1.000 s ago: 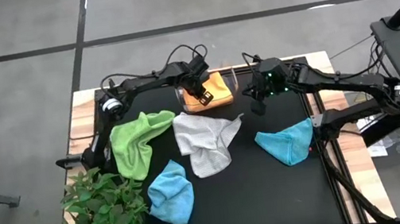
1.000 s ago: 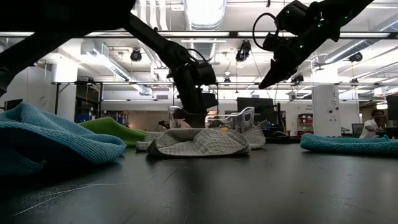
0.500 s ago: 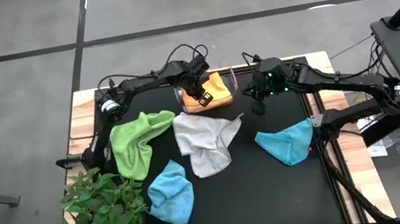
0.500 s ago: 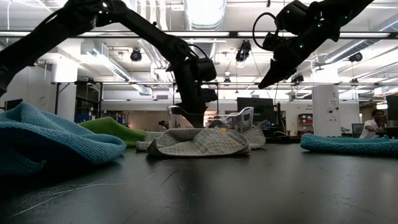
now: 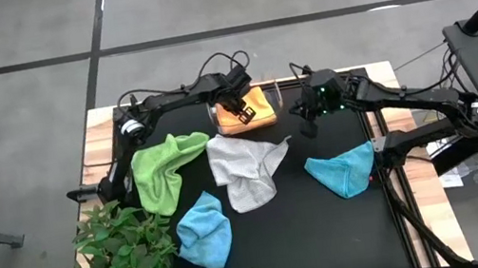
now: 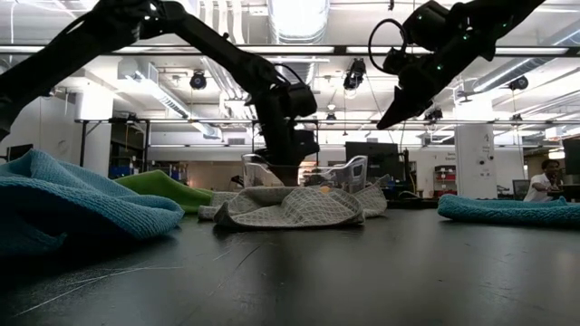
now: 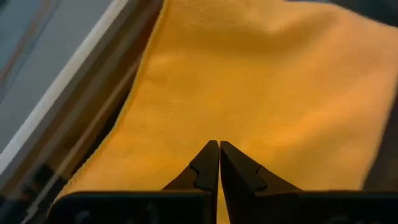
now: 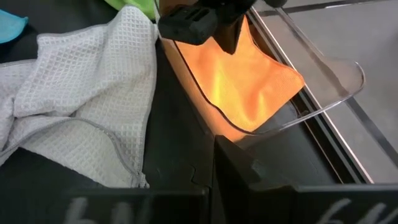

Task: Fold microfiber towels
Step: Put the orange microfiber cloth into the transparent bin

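Left end effector (image 5: 240, 110): fingers pressed together, tips just above the yellow-orange microfiber towel (image 5: 254, 108), nothing pinched; at 12 o'clock on the desk.
Yellow-orange towel: lying flat in the clear plastic bin (image 8: 323, 93) at the desk's 12 o'clock edge; long axis running 9 to 3 o'clock.
Right end effector (image 5: 307, 128): raised over the black desk (image 5: 301, 220) at about 1 o'clock, beside the bin; fingers closed against each other, holding nothing.
Pale grey-white waffle-weave towel (image 5: 243, 172): crumpled at desk centre, one corner pointing toward 2 o'clock.
Lime green towel (image 5: 164, 168): bunched at 10 o'clock, long axis 1 to 7 o'clock.
Light blue towel (image 5: 204, 231): heaped at 7 o'clock, beside the leafy green plant (image 5: 119, 259).
Teal towel (image 5: 344, 171): folded to a rough triangle at 4 o'clock, point toward 9 o'clock.
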`<move>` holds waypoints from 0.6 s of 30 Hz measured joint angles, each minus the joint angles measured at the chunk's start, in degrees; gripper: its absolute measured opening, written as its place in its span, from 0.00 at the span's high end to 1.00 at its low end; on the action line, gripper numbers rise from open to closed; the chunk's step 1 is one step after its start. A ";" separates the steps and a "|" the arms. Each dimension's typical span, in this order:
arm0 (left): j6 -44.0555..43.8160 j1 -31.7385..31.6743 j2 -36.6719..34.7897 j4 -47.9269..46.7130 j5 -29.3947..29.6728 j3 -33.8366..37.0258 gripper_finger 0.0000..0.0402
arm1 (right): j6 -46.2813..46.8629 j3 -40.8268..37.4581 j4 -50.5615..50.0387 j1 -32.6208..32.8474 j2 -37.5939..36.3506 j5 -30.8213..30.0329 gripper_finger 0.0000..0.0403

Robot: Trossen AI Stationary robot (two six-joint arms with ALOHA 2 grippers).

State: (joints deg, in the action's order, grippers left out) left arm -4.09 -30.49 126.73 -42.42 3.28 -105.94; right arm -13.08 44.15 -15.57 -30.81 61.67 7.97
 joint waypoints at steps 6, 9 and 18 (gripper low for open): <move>1.12 0.89 -2.05 -5.12 -1.82 -0.38 1.00 | -0.51 -0.63 0.02 0.00 0.02 0.00 0.98; 1.64 1.12 -2.42 -7.90 -2.75 -0.16 1.00 | -0.77 -0.67 0.57 0.02 0.02 0.00 0.98; 1.59 1.00 -0.26 -1.46 -0.38 1.30 1.00 | -1.07 -0.83 0.92 0.02 0.02 0.00 0.98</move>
State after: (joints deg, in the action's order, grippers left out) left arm -2.51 -29.50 126.47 -43.87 2.90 -104.64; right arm -14.15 43.32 -14.66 -30.79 61.69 7.97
